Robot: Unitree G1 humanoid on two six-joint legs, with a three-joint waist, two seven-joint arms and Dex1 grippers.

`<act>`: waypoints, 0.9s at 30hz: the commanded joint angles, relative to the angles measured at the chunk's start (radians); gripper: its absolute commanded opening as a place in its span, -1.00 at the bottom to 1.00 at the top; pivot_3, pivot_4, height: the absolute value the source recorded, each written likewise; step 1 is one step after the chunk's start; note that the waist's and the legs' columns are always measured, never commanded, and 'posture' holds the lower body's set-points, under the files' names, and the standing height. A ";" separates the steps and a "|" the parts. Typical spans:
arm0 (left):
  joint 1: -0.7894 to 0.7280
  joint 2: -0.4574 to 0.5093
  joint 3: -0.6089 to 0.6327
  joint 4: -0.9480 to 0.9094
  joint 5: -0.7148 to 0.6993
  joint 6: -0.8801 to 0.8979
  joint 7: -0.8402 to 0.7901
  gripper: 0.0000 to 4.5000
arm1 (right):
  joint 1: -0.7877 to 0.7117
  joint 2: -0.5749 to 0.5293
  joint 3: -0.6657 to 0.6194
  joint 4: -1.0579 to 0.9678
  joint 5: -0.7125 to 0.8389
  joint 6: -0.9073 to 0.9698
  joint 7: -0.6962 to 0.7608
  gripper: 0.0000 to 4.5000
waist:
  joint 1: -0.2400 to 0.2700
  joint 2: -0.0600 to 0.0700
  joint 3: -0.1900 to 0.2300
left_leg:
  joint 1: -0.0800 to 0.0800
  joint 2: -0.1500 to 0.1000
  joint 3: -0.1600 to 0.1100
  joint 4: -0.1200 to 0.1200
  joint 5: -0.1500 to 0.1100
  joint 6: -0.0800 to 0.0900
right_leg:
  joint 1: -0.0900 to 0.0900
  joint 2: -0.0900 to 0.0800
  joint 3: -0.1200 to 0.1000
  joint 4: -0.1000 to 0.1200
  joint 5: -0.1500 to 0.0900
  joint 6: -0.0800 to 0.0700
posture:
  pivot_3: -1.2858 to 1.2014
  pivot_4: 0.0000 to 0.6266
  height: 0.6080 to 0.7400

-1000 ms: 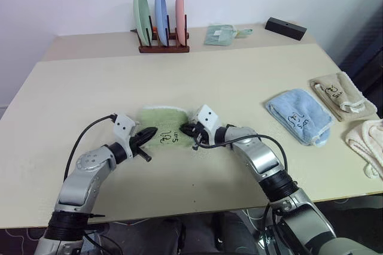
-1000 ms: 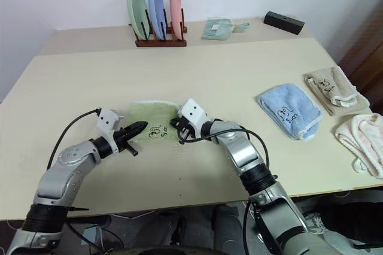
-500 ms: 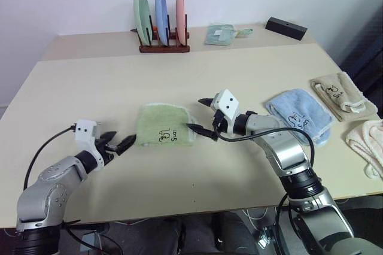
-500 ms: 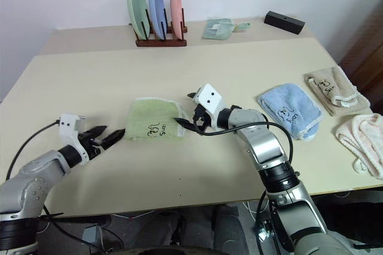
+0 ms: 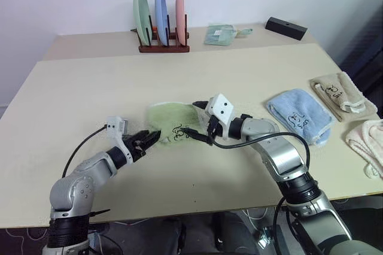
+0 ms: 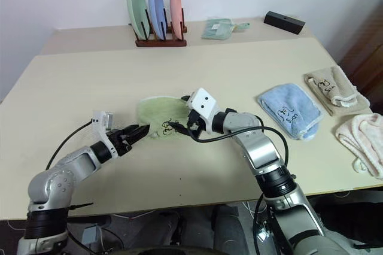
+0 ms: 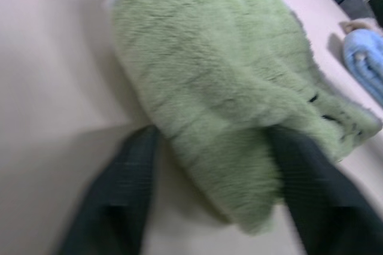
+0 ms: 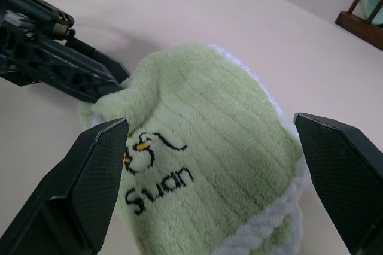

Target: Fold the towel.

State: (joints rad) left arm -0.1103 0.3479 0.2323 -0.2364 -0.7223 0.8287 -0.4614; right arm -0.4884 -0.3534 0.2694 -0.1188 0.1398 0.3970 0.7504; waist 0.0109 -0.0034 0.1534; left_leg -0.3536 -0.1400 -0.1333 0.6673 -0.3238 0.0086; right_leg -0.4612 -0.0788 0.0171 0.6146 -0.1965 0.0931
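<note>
1. The towel point(image 5: 173, 122), light green with a whitish edging and a dark embroidered mark, is lying bunched near the middle of the front part of the table point(image 5: 239, 81), between the two grippers.
2. The left gripper point(image 5: 149, 138) is being held at the towel's near left edge; in the left wrist view its fingers point(image 7: 119, 195) are parted on either side of a fold of green cloth, with the cloth lying between them and touching at least one finger. The cloth is not yet being pinched.
3. The right gripper point(image 5: 197, 120) is being held over the towel's right side, with its two fingers spread wide apart and nothing being gripped between them; one finger is reaching over the embroidered mark.
4. A blue towel point(image 5: 299, 116), a beige towel point(image 5: 342, 94) and a cream towel point(image 5: 368, 142) are lying on the right side of the table.
5. A plate rack point(image 5: 161, 17), a small folded cloth point(image 5: 221, 33) and a black box point(image 5: 285, 27) are standing along the far edge.
</note>
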 commanded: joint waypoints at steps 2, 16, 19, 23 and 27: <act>0.002 -0.006 0.022 -0.021 -0.026 -0.004 0.012 -0.75 | 0.003 0.003 0.001 -0.061 -0.004 -0.013 -0.010 1.00 | 0.001 0.000 0.000 | 0.000 0.000 0.000 0.000 0.000 0.000 | 0.000 0.000 0.000 0.000 0.000 0.000 | 0.03 -0.52 1.00; 0.014 -0.046 0.239 -0.101 -0.090 -0.122 0.172 -0.99 | -0.004 0.004 0.005 -0.065 -0.003 -0.014 -0.012 1.00 | -0.002 0.000 0.000 | 0.000 0.000 0.000 0.000 0.000 0.000 | 0.000 0.000 0.000 0.000 0.000 0.000 | 0.03 -0.52 1.00; 0.056 -0.022 0.314 -0.100 -0.072 -0.167 0.199 -0.99 | -0.001 0.002 0.003 -0.068 -0.002 -0.014 -0.013 1.00 | -0.002 0.000 0.000 | 0.000 0.001 0.000 0.000 0.000 0.000 | -0.001 0.001 0.000 0.000 0.000 0.000 | 0.03 -0.52 1.00; 0.133 0.002 0.544 -0.060 -0.107 -0.249 0.281 -0.99 | 0.008 0.002 0.006 -0.079 0.002 -0.012 -0.011 1.00 | -0.003 0.000 0.000 | 0.000 0.000 0.000 0.000 0.000 0.000 | 0.000 0.001 0.001 -0.001 0.000 0.000 | 0.03 -0.52 1.00; 0.253 -0.024 0.648 -0.050 -0.112 -0.304 0.299 -0.99 | 0.002 0.005 0.015 -0.064 0.002 -0.025 0.001 1.00 | 0.001 0.000 0.000 | 0.000 0.000 0.001 0.000 0.000 0.000 | 0.000 0.000 0.001 -0.001 0.000 0.000 | 0.03 -0.52 1.00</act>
State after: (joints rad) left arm 0.1226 0.3382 0.8389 -0.2686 -0.8189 0.5616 -0.1683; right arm -0.4752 -0.3559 0.2880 -0.1527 0.1335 0.3967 0.7450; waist 0.0114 -0.0037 0.1534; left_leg -0.3534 -0.1398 -0.1327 0.6670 -0.3241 0.0086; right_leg -0.4605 -0.0785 0.0177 0.6133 -0.1966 0.0931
